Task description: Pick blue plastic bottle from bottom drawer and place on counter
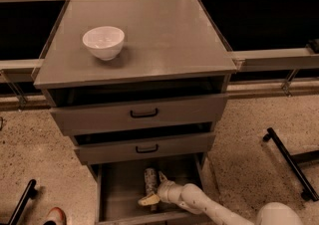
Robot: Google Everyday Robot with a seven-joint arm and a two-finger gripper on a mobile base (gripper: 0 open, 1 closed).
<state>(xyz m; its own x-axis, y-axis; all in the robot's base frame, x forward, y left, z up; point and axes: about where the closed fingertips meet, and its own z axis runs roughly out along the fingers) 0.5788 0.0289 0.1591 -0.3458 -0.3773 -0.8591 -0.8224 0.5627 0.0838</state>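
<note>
three drawers [144, 113], one bowl [103, 42], one bottle [150, 180], gripper [155, 189] in bottom drawer [117, 189]

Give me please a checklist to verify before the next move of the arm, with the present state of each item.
1. Bottom drawer pulled open: ok.
2. Blue plastic bottle in view, lying in that drawer: ok.
3. Gripper down in the drawer at the bottle: ok.
4. Firm grasp on the bottle: not yet.
5. Free spot on the counter beside the white bowl: ok.
6. Lift path past the middle drawer, which partly overhangs: cannot tell.
</note>
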